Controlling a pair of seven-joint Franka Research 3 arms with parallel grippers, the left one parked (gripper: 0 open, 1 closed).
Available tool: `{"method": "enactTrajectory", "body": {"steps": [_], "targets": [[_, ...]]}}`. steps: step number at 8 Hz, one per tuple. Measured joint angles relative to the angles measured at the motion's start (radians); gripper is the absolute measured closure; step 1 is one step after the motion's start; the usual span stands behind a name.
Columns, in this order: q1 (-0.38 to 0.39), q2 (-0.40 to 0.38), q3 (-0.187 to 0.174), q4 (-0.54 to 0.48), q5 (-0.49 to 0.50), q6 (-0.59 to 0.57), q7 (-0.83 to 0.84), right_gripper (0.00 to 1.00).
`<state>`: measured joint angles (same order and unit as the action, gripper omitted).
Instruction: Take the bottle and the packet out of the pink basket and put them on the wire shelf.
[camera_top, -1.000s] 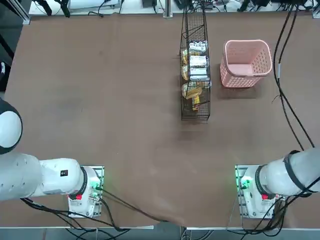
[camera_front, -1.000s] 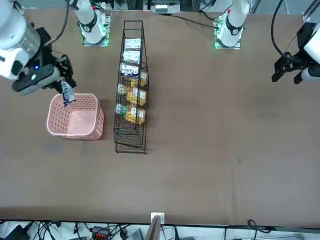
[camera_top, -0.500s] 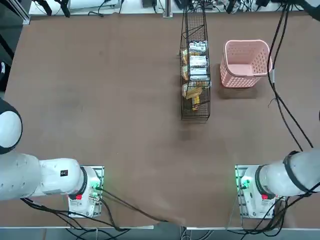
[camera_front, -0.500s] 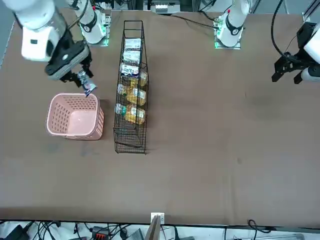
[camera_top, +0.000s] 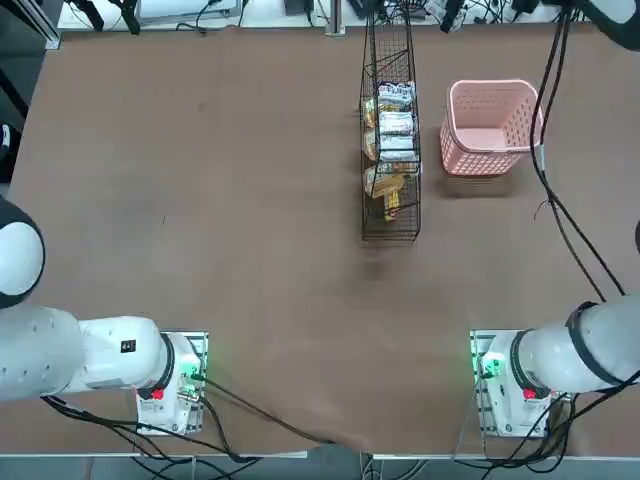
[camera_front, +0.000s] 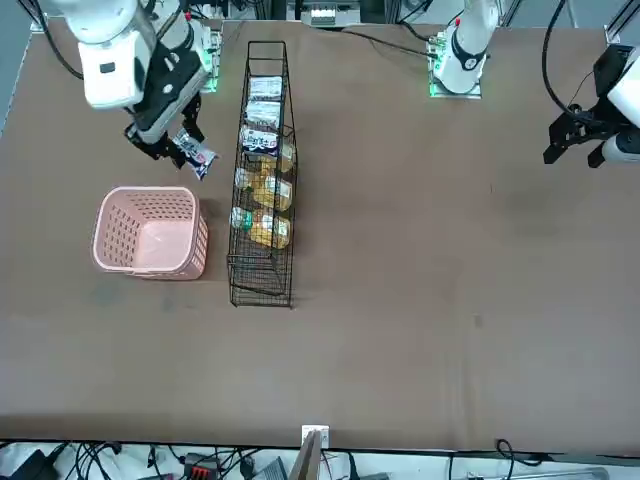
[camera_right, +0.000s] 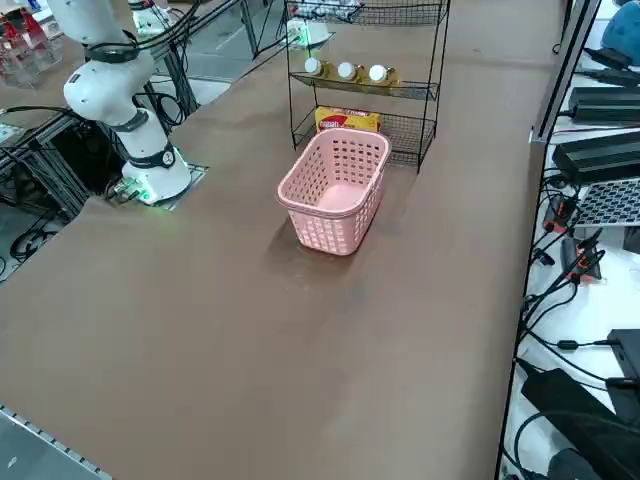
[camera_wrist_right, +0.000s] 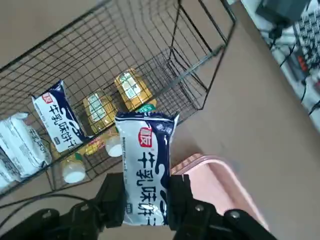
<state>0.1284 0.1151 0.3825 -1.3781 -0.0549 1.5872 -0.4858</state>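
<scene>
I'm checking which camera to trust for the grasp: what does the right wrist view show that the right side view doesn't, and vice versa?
Only the right wrist view: the end effector shut on the white and blue packet.

Only the right side view: the whole pink basket and the white arm.

Both: the wire shelf, white-capped bottles on it, and at least part of the basket.

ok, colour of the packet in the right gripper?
White and dark blue, dark print, small red label on the packet; best in the right wrist view.
</scene>
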Motion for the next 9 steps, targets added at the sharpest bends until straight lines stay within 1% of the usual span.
{"method": "enactTrajectory", "body": {"steps": [2, 3, 5, 9], "targets": [[0.002, 0.01, 0.063, 0.004, -0.057, 0.019, -0.02, 0.56], [0.003, 0.016, 0.084, 0.004, -0.068, 0.034, -0.031, 0.56], [0.006, 0.036, 0.099, 0.004, -0.07, 0.074, -0.091, 0.56], [0.021, 0.075, 0.103, 0.004, -0.07, 0.105, -0.181, 0.56]]}}
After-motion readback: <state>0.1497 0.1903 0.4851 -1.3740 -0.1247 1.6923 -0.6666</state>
